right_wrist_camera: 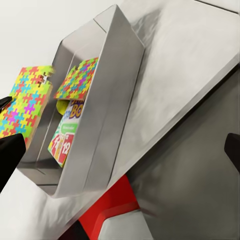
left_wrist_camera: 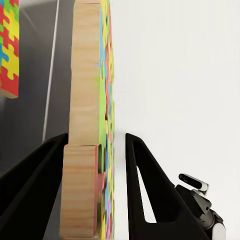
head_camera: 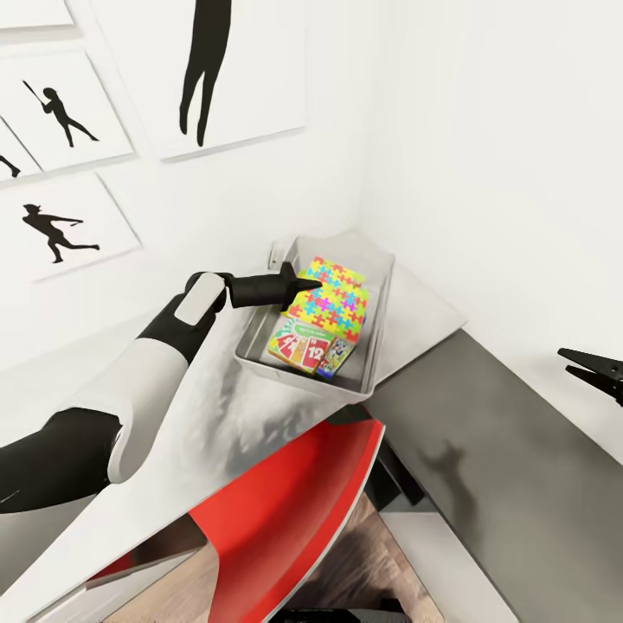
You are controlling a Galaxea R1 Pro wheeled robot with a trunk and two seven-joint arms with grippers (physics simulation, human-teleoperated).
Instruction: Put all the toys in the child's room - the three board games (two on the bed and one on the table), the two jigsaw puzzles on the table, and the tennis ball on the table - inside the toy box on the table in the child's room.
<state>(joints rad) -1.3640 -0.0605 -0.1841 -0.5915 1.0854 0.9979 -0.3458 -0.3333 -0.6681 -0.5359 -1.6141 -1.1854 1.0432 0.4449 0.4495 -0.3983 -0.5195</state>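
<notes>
While the left jaws [head_camera: 305,281] pinch a puzzle [left_wrist_camera: 87,130] on edge above the box [head_camera: 381,285], right jaws [head_camera: 588,370] hang wide, well off

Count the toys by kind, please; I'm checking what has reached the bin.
Jigsaw puzzles: 2, the upright puzzle between the left gripper's fingers and the flat puzzle in the toy box
Board games: 1 clearly seen, the board game in the box
Tennis balls: 1, in the box
Total: 4
</notes>
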